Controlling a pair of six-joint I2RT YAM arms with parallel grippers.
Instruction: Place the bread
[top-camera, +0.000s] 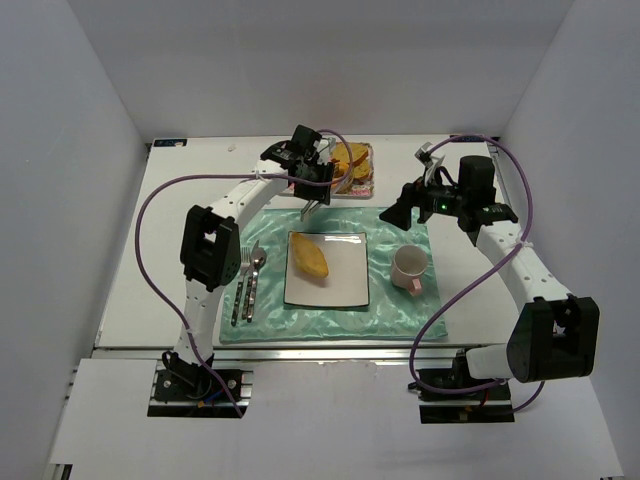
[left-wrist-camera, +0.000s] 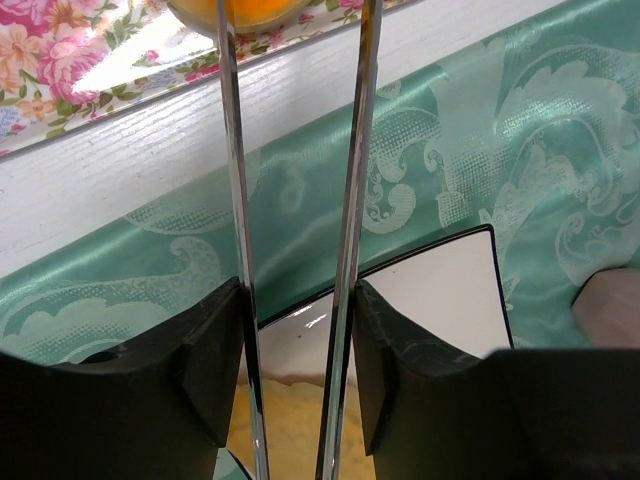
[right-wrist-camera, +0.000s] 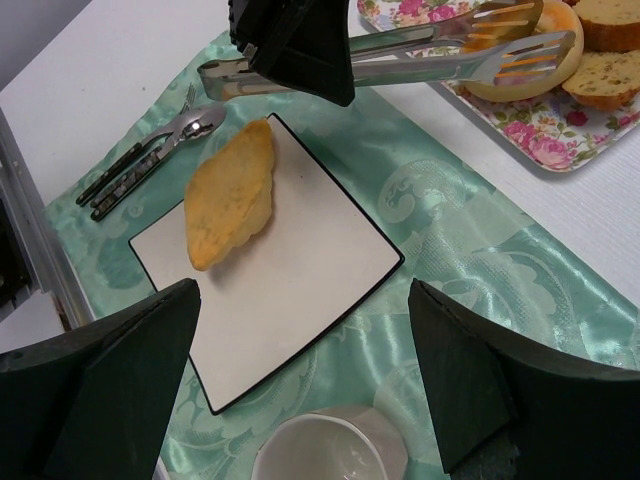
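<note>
A yellow oblong bread (top-camera: 308, 260) (right-wrist-camera: 230, 195) lies on the left part of the white square plate (top-camera: 340, 275) (right-wrist-camera: 300, 270), touching no tool. My left gripper (top-camera: 312, 190) (left-wrist-camera: 297, 290) is shut on metal tongs (left-wrist-camera: 232, 180) (right-wrist-camera: 420, 55), one arm against each finger. The tongs' tips reach over a round orange bun (left-wrist-camera: 255, 10) (right-wrist-camera: 500, 70) on the floral tray (top-camera: 362, 150) (right-wrist-camera: 520, 125); whether they touch it I cannot tell. My right gripper (top-camera: 400, 215) (right-wrist-camera: 310, 385) hangs open and empty above the plate's right edge and the cup.
A green mat (top-camera: 400, 300) carries the plate, a pale cup (top-camera: 408, 268) (right-wrist-camera: 330, 450) on its right and cutlery (top-camera: 248, 280) (right-wrist-camera: 150, 155) on its left. More bread slices (right-wrist-camera: 605, 80) lie on the tray behind the mat. White walls close three sides.
</note>
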